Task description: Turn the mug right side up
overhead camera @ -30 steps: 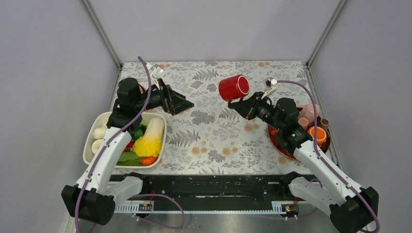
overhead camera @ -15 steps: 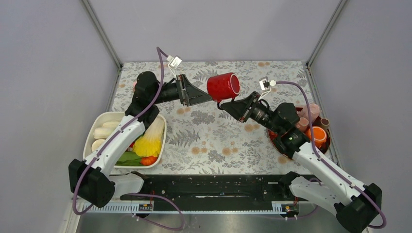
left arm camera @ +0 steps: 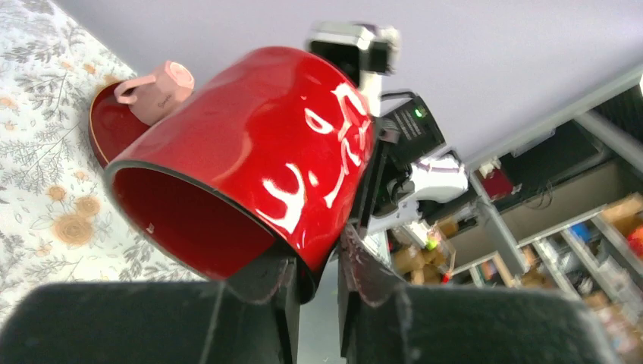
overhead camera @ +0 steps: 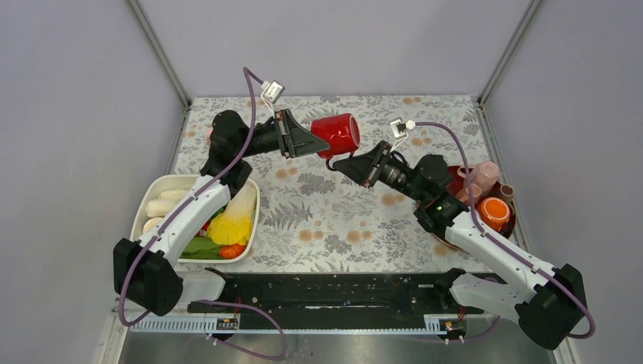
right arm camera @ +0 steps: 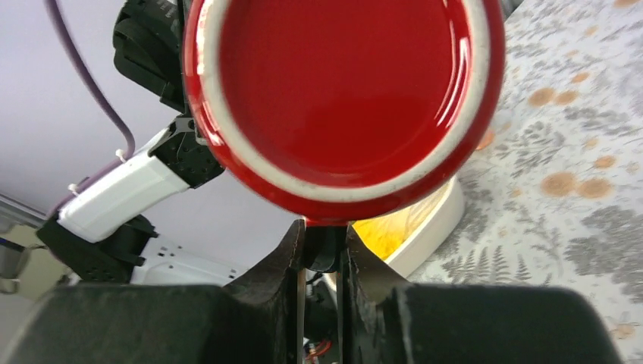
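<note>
Right wrist view: what are those jaws closed on?

— The right gripper (right arm camera: pixel 324 244) is clenched on the handle (right arm camera: pixel 324 258) of the red mug (right arm camera: pixel 341 98). The mug's glossy base and pale foot ring face that camera. Holding it by the handle leaves the whole rim free for the other arm.

And the other arm?

— From the left wrist, the left gripper (left arm camera: pixel 315 279) straddles the rim. One finger (left arm camera: pixel 261 292) is on the mouth side and the other is outside the wall. The rim sits in a narrow gap, but I cannot tell whether the pads are pressing.

Where is the mug, then?

— It is in the air over the far middle of the table (overhead camera: pixel 326 220), between the two arms. It lies on its side, mouth to the left and base to the right, and nothing supports it from below.

Why sideways?

— I read it as a hand-over pose. Each arm gets its own end, and a rim pinch should let the left wrist roll the mouth upward and set the base down.

Any risk?

— If the right lets go before the left has bitten firmly, the mug falls. The plate (left arm camera: pixel 102 135) of cups at the right and the tray (overhead camera: pixel 255 208) of vegetables at the near left are well apart from it. The floral cloth beneath looks like the sensible landing spot.
</note>
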Motion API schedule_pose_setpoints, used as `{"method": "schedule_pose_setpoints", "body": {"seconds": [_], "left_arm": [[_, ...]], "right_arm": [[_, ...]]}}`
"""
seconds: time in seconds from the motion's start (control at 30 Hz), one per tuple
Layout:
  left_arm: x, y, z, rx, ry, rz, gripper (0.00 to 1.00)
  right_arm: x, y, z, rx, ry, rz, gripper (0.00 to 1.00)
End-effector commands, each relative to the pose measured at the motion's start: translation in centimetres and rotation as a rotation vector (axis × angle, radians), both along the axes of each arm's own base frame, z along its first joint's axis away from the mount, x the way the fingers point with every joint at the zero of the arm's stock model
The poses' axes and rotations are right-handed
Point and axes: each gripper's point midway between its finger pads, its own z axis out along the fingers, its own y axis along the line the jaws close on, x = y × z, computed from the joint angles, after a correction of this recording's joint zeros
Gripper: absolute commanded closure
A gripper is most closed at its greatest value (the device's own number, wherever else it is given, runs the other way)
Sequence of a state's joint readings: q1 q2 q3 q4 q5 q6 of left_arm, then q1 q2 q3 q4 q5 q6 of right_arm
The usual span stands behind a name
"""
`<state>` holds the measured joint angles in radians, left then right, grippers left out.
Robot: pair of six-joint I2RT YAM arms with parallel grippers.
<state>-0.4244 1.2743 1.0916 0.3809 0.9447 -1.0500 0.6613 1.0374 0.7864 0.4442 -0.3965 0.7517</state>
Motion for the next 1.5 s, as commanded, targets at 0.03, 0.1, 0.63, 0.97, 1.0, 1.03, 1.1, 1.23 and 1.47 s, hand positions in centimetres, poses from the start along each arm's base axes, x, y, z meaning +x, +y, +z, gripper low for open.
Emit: {"method": "schedule_pose_setpoints", "body": {"seconds": [0.03, 0.1, 0.63, 0.97, 1.0, 1.03, 1.1, 1.23, 1.47], "left_arm": [[-1.3, 0.1, 2.6, -0.016, -0.141, -0.006, 1.00], [0.0, 0.4, 1.5, 0.060, -0.152, 0.075, 1.00], [14.3, 5.7, -13.4, 0.976, -0.421, 0.329, 1.00], [20.5, 9.0, -24.6, 1.455, -0.399, 0.150, 1.00], [20.8, 9.2, -25.2, 1.480, -0.400, 0.138, 1.00], [20.9, 9.1, -25.7, 1.492, -0.403, 0.120, 1.00], [21.2, 9.6, -26.8, 1.539, -0.402, 0.102, 1.00], [20.6, 9.5, -28.5, 1.557, -0.387, 0.008, 1.00], [20.3, 9.7, -30.6, 1.595, -0.379, -0.072, 0.74]], "right_arm": [[-1.7, 1.4, 3.6, 0.088, -0.090, 0.097, 1.00], [-1.0, 1.4, 2.7, 0.067, -0.069, 0.070, 0.92], [4.8, -6.4, -12.7, -0.487, 0.232, -0.471, 0.01], [6.1, -18.4, -13.8, -0.926, 0.238, -0.943, 0.01], [6.1, -19.1, -13.8, -0.935, 0.239, -0.968, 0.01], [6.1, -19.8, -14.0, -0.939, 0.249, -0.990, 0.00], [6.0, -21.0, -14.4, -0.927, 0.276, -1.016, 0.01], [5.8, -23.1, -15.4, -0.924, 0.326, -1.053, 0.01], [5.2, -28.2, -18.0, -0.853, 0.494, -1.251, 0.01]]}}
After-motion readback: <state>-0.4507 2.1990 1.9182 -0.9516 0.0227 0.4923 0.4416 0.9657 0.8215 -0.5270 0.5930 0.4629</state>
